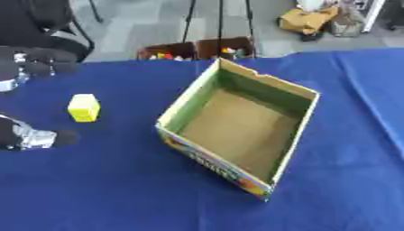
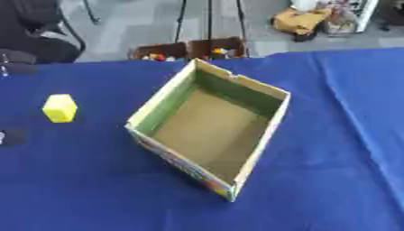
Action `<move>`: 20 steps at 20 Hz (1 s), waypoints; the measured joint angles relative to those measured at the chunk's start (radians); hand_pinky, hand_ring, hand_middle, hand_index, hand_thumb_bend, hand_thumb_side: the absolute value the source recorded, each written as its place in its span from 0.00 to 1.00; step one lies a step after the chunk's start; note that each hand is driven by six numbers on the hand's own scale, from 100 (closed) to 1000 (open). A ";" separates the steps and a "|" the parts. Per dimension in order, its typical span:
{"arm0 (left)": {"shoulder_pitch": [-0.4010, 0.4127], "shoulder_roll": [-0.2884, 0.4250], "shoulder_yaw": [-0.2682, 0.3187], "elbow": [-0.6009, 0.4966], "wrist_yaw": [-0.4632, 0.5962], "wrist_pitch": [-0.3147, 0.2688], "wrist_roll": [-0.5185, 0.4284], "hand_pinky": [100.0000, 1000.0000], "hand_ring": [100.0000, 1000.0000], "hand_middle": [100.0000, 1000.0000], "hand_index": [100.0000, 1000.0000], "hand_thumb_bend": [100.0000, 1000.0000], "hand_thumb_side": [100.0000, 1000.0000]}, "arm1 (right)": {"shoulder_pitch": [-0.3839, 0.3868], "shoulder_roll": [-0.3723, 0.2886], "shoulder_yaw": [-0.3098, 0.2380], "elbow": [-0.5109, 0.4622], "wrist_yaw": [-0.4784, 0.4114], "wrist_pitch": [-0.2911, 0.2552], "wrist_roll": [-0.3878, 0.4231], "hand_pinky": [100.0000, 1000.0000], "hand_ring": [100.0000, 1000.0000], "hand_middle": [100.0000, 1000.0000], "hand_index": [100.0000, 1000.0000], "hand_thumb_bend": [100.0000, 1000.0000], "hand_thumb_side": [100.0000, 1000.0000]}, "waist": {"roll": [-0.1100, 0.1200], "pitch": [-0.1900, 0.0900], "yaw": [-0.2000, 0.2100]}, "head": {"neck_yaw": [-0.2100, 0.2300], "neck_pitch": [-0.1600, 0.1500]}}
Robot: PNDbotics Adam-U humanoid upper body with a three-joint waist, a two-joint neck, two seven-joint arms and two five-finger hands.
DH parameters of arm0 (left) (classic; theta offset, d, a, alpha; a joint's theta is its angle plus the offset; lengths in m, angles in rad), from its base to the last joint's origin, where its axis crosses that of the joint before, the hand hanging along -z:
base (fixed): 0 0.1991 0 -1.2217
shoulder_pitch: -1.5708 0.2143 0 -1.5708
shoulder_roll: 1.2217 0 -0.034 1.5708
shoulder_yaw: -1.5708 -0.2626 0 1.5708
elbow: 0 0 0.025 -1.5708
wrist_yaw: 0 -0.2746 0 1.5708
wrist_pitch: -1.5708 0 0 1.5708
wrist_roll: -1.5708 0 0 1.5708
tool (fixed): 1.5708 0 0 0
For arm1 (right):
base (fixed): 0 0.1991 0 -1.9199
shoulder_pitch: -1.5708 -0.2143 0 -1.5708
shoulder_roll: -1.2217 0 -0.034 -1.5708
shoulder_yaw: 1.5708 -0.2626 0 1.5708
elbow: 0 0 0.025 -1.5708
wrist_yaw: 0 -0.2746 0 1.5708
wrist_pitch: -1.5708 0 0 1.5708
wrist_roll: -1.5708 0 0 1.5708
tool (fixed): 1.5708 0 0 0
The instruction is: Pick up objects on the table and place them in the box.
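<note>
A small yellow block (image 1: 84, 108) stands on the blue tablecloth (image 1: 110, 180), left of the box. The open cardboard box (image 1: 272, 82) sits askew mid-table, with green-tinted inner walls, printed colours on its near side and nothing inside. My left hand (image 1: 31, 137) comes in at the left edge, open. Its dark fingers (image 1: 39, 62) lie above and to the left of the block and its thumb below it, both apart from the block. My right hand does not show.
Past the table's far edge stand two brown bins (image 1: 197, 48) holding small coloured things, a black chair (image 1: 43, 25) at top left, thin stand legs and a tan bag (image 1: 308, 19) on the grey floor.
</note>
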 measured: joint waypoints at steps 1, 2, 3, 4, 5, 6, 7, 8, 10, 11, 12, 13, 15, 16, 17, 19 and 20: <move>0.000 0.000 0.000 0.002 0.005 0.007 0.004 0.81 0.92 0.96 1.00 0.46 0.81 | 0.000 0.000 0.000 0.000 0.000 0.000 0.000 0.71 0.75 0.72 0.82 0.00 0.75 | 0.000 0.000 0.000 | 0.000 0.000; 0.002 0.000 0.000 0.004 0.011 0.014 0.007 0.78 0.89 0.95 1.00 0.46 0.80 | 0.000 0.000 0.000 0.000 0.000 0.000 0.000 0.71 0.75 0.71 0.82 0.00 0.74 | 0.000 0.000 0.000 | 0.000 0.000; 0.004 0.000 0.000 0.006 0.018 0.020 0.011 0.78 0.89 0.95 1.00 0.46 0.79 | 0.000 0.000 0.000 0.000 0.000 0.000 0.000 0.71 0.75 0.71 0.82 0.00 0.74 | 0.000 0.000 0.000 | 0.000 0.000; 0.006 -0.001 0.000 0.006 0.027 0.026 0.014 0.77 0.88 0.95 1.00 0.45 0.79 | 0.000 0.000 0.000 0.000 -0.001 0.001 0.000 0.71 0.75 0.71 0.82 0.00 0.74 | 0.000 0.000 -0.001 | 0.000 0.000; 0.007 -0.001 0.000 0.007 0.034 0.031 0.016 0.77 0.88 0.95 1.00 0.45 0.79 | 0.000 0.000 0.000 0.000 -0.001 0.001 0.000 0.71 0.75 0.71 0.82 0.00 0.74 | 0.000 0.000 -0.001 | 0.000 0.000; 0.007 -0.001 0.000 0.008 0.040 0.034 0.018 0.77 0.88 0.95 1.00 0.45 0.79 | 0.000 0.000 0.000 0.000 -0.002 0.001 0.000 0.71 0.75 0.71 0.82 0.00 0.74 | 0.000 0.000 -0.001 | 0.000 0.000; 0.007 -0.004 0.001 0.009 0.045 0.038 0.020 0.77 0.89 0.95 1.00 0.46 0.79 | 0.001 0.000 0.000 0.000 -0.002 0.002 0.000 0.71 0.75 0.71 0.82 0.00 0.74 | 0.000 0.000 -0.001 | 0.000 0.000; 0.007 -0.006 0.001 0.009 0.049 0.041 0.022 0.76 0.89 0.94 1.00 0.48 0.79 | 0.001 0.000 0.000 0.000 -0.003 0.003 0.000 0.71 0.75 0.71 0.82 0.00 0.73 | 0.000 0.000 -0.001 | 0.000 0.000; 0.007 -0.009 0.003 0.012 0.053 0.047 0.024 0.75 0.88 0.93 1.00 0.52 0.81 | 0.001 0.000 0.000 0.000 -0.004 0.005 0.001 0.71 0.75 0.71 0.81 0.00 0.73 | 0.000 0.000 -0.001 | 0.000 0.000; 0.007 -0.009 0.003 0.016 0.055 0.049 0.025 0.74 0.87 0.92 1.00 0.56 0.83 | 0.001 0.000 0.000 0.000 -0.004 0.005 0.001 0.71 0.75 0.71 0.81 0.00 0.73 | 0.000 0.000 -0.001 | 0.000 0.000; 0.006 -0.010 0.003 0.024 0.059 0.051 0.024 0.72 0.86 0.91 1.00 0.59 0.84 | 0.001 0.000 0.000 0.000 -0.004 0.006 0.002 0.71 0.75 0.70 0.81 0.00 0.73 | 0.000 0.000 -0.001 | 0.000 0.000; 0.002 -0.015 0.003 0.035 0.066 0.053 0.021 0.72 0.86 0.91 1.00 0.60 0.84 | 0.001 0.000 0.000 0.000 -0.005 0.007 0.002 0.71 0.75 0.70 0.81 0.00 0.72 | 0.000 0.000 -0.002 | 0.000 0.000; -0.017 -0.030 0.003 0.070 0.085 0.055 0.013 0.72 0.87 0.92 1.00 0.60 0.84 | 0.002 0.001 0.000 0.000 -0.005 0.008 0.001 0.71 0.75 0.70 0.81 0.00 0.72 | 0.000 0.000 -0.004 | 0.000 0.000; -0.031 -0.039 0.003 0.093 0.097 0.056 0.006 0.74 0.88 0.94 1.00 0.60 0.84 | 0.002 0.001 0.000 0.000 -0.005 0.009 0.001 0.71 0.75 0.70 0.81 0.00 0.72 | 0.000 0.000 -0.005 | 0.000 0.000; -0.046 -0.050 0.003 0.119 0.106 0.055 -0.001 0.75 0.90 0.95 1.00 0.58 0.83 | 0.002 0.001 0.000 0.000 -0.006 0.009 0.001 0.71 0.75 0.70 0.81 0.00 0.72 | 0.000 0.000 -0.008 | 0.001 0.000; -0.073 -0.072 0.003 0.176 0.120 0.052 -0.018 0.76 0.91 0.96 1.00 0.55 0.80 | 0.002 0.002 0.000 0.000 -0.006 0.009 0.002 0.71 0.75 0.70 0.81 0.00 0.71 | 0.000 0.000 -0.013 | 0.005 0.000; -0.085 -0.082 0.003 0.204 0.122 0.048 -0.028 0.77 0.91 0.95 1.00 0.55 0.80 | 0.002 0.002 0.000 0.000 -0.007 0.009 0.002 0.71 0.75 0.70 0.81 0.00 0.71 | 0.000 0.000 -0.016 | 0.008 0.001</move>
